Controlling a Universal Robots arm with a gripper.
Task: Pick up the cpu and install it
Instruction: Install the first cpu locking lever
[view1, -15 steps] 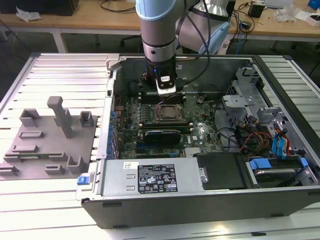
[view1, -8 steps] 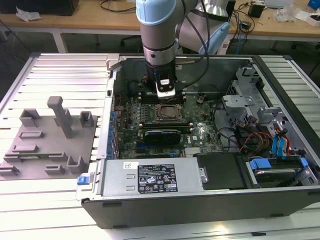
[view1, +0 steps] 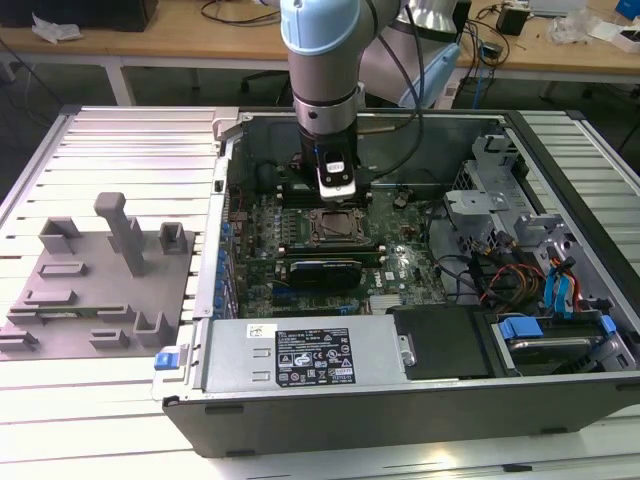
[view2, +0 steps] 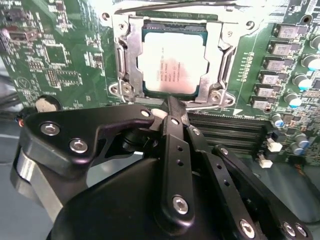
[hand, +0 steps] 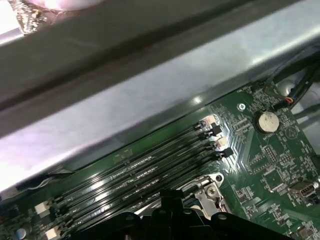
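The cpu (view2: 171, 62), a square chip with a shiny silver top, lies flat inside the metal frame of the motherboard socket (view2: 131, 50) in the second wrist view. My gripper (view2: 171, 106) hovers just beside the socket's edge. Its black fingers (view2: 175, 145) are drawn together at the tip, shut with nothing between them. In the exterior view the gripper (view1: 335, 192) hangs from the arm inside the open computer case, directly behind the socket (view1: 335, 226). The gripper's dark body (hand: 167, 210) shows in the first wrist view beside the memory slots (hand: 145, 172).
A grey plastic fixture (view1: 100, 280) with upright blocks lies at the exterior view's left on the ribbed table. The case holds a power supply (view1: 300, 355) at the front, a drive cage and cables (view1: 520, 260) at the right. The case's metal wall (hand: 150, 95) runs close by.
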